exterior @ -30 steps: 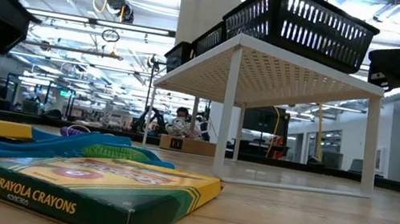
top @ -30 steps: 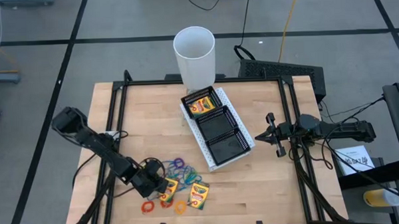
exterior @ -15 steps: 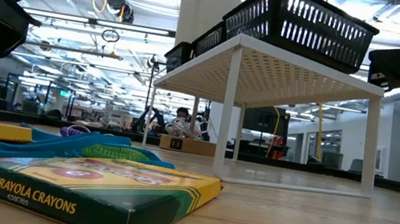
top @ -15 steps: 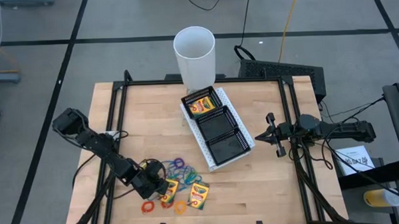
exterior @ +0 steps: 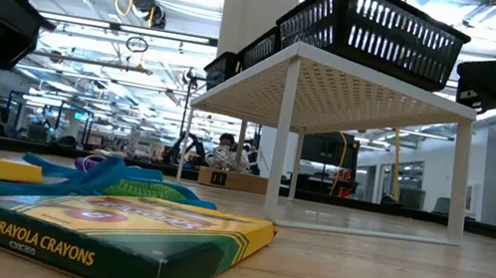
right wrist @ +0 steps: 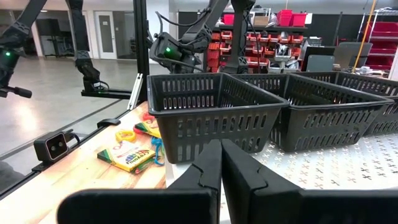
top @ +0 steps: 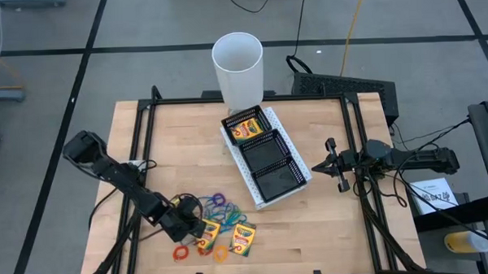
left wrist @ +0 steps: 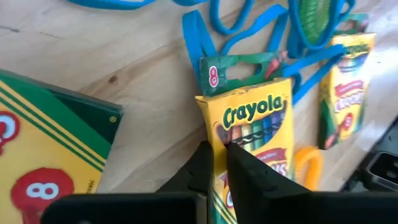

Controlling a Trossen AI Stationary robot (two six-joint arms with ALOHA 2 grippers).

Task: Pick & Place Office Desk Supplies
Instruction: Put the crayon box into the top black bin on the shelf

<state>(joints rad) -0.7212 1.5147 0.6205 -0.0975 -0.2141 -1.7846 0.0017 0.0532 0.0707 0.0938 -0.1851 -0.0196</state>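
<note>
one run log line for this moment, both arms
left gripper: closing on crayon box among rubber bands | right gripper: shut, idle beside tray | one box in tray

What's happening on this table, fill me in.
The left gripper is down among the loose supplies at the table's front, its fingers closing on the edge of a crayon box lying over blue rubber bands. One crayon box already sits in the black mesh tray. The right gripper waits, shut, beside the tray.
</note>
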